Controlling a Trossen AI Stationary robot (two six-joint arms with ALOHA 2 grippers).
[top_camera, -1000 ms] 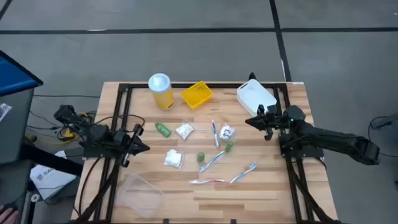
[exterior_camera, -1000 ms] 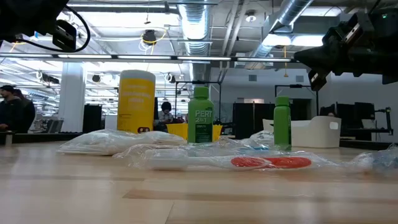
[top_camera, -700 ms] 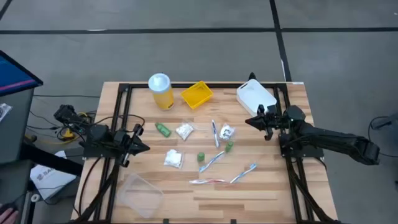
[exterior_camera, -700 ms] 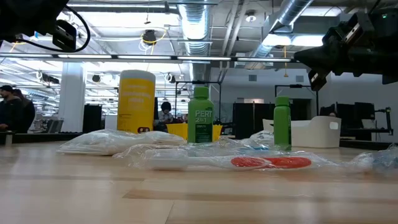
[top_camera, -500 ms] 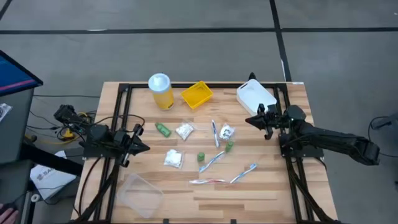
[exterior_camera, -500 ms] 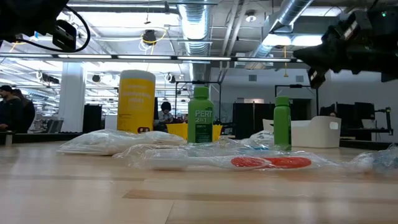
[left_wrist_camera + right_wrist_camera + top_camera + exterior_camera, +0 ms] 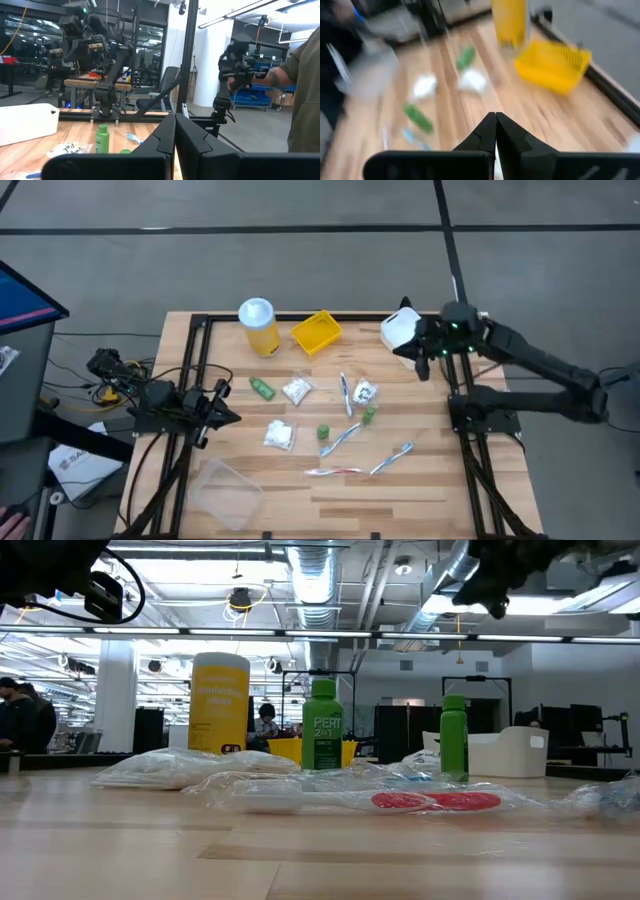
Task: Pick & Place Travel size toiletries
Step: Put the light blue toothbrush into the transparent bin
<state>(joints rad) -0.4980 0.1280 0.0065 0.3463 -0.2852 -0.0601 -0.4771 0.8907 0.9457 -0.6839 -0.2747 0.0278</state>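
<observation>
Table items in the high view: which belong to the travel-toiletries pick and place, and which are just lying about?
Job items:
- green bottles
- clear packets
- toothbrushes

Lying about, though some may be meant as containers:
- yellow jar
- yellow tray
- white bin
- clear tub

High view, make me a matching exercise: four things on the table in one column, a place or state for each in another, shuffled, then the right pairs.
Things:
1. yellow jar
2. yellow tray
3. clear plastic container
4. right gripper

Places or states:
A. at the table's near left corner, in front of the left arm
B. raised by the white bin, fingers shut
C. at the far edge, white-lidded, upright
D. just right of the jar, empty

Pairs: 1-C, 2-D, 3-A, 4-B
</observation>
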